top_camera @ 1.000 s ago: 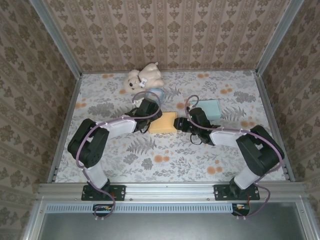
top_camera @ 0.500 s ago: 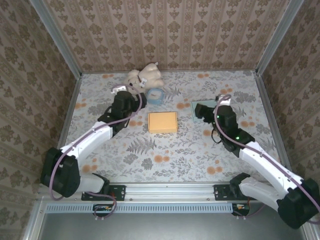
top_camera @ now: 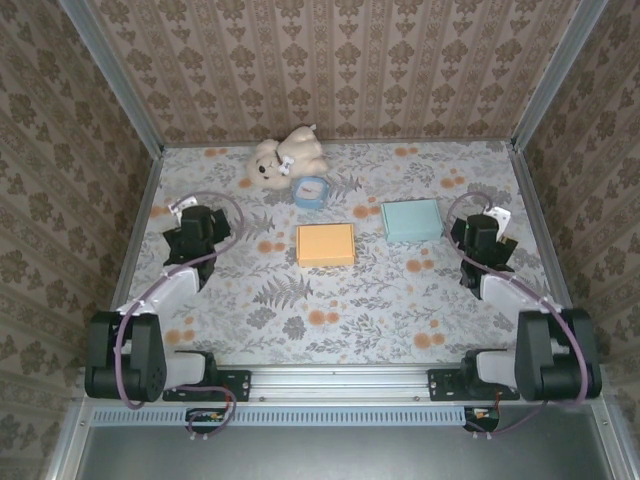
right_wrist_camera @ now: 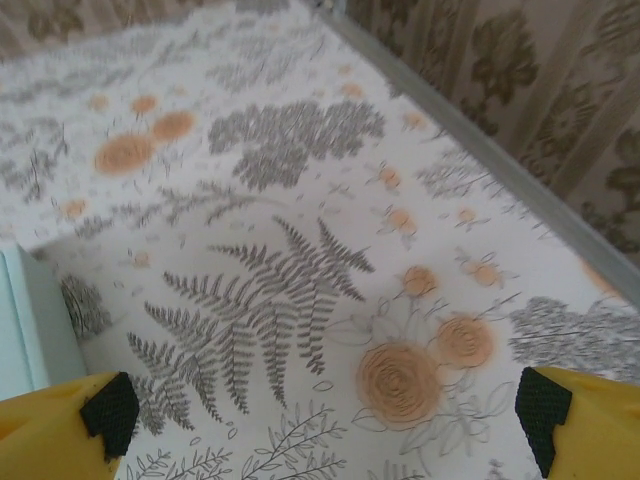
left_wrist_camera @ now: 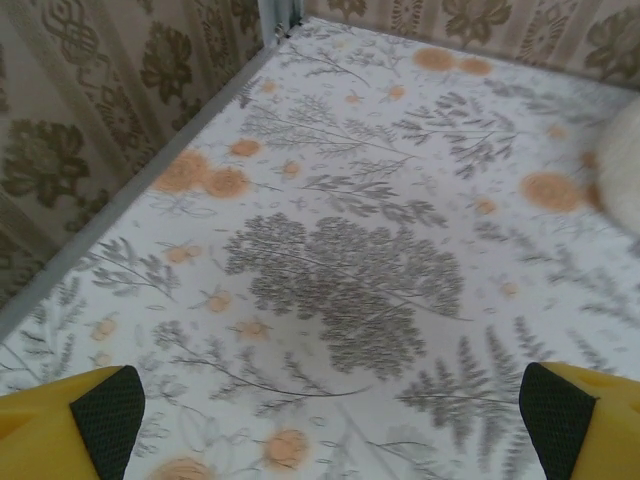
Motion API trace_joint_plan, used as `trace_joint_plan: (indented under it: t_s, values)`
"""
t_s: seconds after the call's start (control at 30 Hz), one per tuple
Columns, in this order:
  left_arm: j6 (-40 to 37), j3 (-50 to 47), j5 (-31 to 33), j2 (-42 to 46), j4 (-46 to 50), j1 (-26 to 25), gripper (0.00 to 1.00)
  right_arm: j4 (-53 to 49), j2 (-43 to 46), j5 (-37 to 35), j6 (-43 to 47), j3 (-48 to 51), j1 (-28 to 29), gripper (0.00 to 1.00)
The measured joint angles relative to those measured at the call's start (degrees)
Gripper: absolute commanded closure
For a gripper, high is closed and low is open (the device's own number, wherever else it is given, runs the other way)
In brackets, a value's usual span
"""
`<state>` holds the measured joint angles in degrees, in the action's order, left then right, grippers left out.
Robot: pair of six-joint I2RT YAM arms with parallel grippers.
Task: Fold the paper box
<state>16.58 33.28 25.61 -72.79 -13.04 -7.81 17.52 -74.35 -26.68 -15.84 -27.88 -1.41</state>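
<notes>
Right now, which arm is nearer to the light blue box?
Right. The right arm ends just right of the light blue box; the left arm is far to its left, beyond the orange box.

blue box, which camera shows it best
Top external: the whole blue box lies flat, right of the orange box. The right wrist view catches a sliver of its side at the left border.

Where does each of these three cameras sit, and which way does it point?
Top external: above and behind, looking down on the floral table; left arm and right arm show.
Left wrist: on the left arm, facing the table's far-left corner; open left gripper at bottom.
Right wrist: on the right arm, facing the right wall; open right gripper at bottom.
Shared: teal box, top and right-wrist views.
</notes>
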Motion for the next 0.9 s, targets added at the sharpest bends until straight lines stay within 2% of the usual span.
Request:
trace_joint_plan:
  t_s: [0.1,0.2,0.37,0.47,0.63,0.9]
  values:
    - [-5.68,-4.74,1.44,-1.40,-7.45,0.50,0.00,4.59,-3.91,2.54,2.08,0.15,0.00,0.00]
    - [-9.44,-8.44,0.20,-4.35,-13.62,2.05,0.00,10.91,-5.18,5.29,3.39,0.98,0.02,0.00]
    - [-12.85,-13.05,-7.39,-9.27,-27.91,5.77,0.00,23.21,-7.80,9.22,7.08,5.22,1.95,0.00]
    - [-14.19,-12.98,-12.50,-13.55,-32.92,7.19,0.00,31.36,-11.26,11.96,9.55,8.46,3.15,0.00]
    - [-15.89,-12.50,-17.94,-15.23,-34.36,7.10,0.00,32.87,-12.94,13.46,11.19,8.72,3.45,0.00]
    - [-17.38,-12.13,-18.78,-15.23,-35.43,5.90,0.00,33.27,-12.94,13.42,11.19,6.56,3.45,0.00]
